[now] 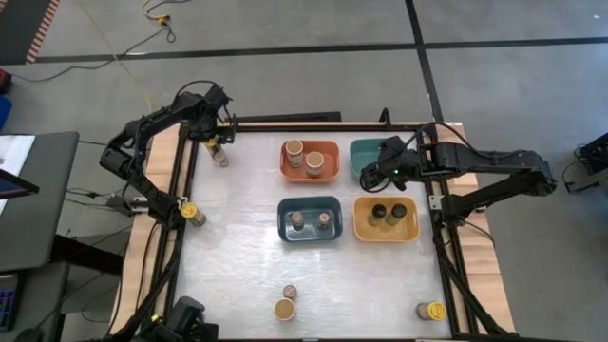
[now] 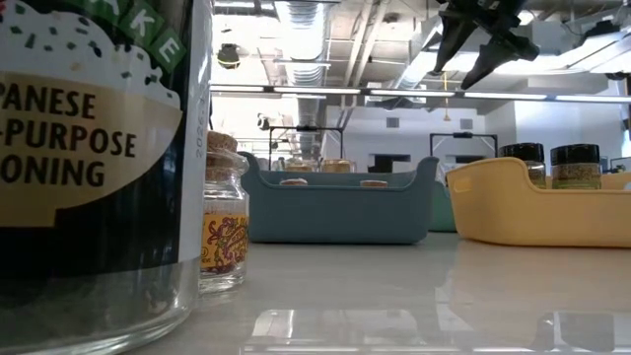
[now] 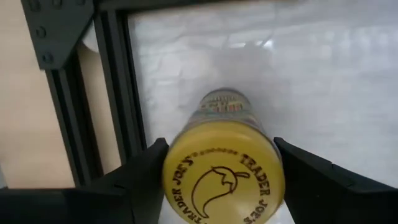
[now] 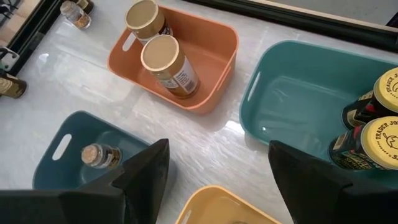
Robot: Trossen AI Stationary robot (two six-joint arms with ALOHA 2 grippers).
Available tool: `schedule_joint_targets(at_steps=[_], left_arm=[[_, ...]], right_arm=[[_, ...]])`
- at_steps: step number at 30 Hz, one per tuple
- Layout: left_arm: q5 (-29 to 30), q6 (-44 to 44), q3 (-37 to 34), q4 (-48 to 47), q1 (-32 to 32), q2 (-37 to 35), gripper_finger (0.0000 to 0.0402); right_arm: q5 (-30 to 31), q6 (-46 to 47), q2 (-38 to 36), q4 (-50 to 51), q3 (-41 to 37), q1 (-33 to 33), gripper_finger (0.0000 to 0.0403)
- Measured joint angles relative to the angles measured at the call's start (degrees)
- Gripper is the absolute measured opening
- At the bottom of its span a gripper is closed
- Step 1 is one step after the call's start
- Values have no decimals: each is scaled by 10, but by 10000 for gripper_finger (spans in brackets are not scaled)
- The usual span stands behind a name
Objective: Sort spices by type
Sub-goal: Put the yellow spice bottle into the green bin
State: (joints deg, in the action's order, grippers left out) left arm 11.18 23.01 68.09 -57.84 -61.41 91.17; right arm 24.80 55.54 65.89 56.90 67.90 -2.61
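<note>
Glass: jars look rigid, light and slick-sided; judged breakable if dropped, so no squeezing hard
Left gripper (image 3: pixel 217 180): at the far left corner of the table by the frame rail (image 3: pixel 118 93), fingers flanking a yellow-lid jar (image 3: pixel 222 177); pads look at or just off the lid edge, contact not confirmed, jaws partway in
Grip point: lid rim or the shoulder just under it looks best; the yellow lid is wider than the body, so a hold under it should resist slipping
Stray jars: one yellow-lid jar on the left rail (image 1: pixel 190 211); brown-top jar (image 1: pixel 289 292) and tan-lid jar (image 1: pixel 284 309) at the near edge; yellow-lid jar at near right (image 1: pixel 432 311)
Orange bin (image 4: pixel 214 46): two tan-lid jars (image 4: pixel 158 53), wide lids, easy pinch across the lid
Blue bin (image 1: pixel 309 220): two small brown-top jars, narrow necks, likely tippy
Teal bin (image 4: pixel 292 93): yellow-lid jars at one end (image 4: pixel 388 140)
Yellow bin (image 1: pixel 386 218): two dark-top jars (image 1: pixel 389 212)
Right gripper (image 4: pixel 217 180): hanging over the teal bin, jaws apart, nothing between them
</note>
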Motion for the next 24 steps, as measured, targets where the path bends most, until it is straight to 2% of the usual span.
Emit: schedule_joint_targets(at_steps=[8,13,18,24], left_arm=[[-6,2,1,3,-3,1,219],[-7,-5,1,3,1,-7,218],[-8,0,5,-6,18,-51,218],[-11,15,62,-81,67,-97,219]], right_arm=[[0,-2,0,0,0,0,301],[0,-6,0,0,0,0,302],[32,-14,-3,2,0,6,302],[55,12,-34,67,0,31,302]])
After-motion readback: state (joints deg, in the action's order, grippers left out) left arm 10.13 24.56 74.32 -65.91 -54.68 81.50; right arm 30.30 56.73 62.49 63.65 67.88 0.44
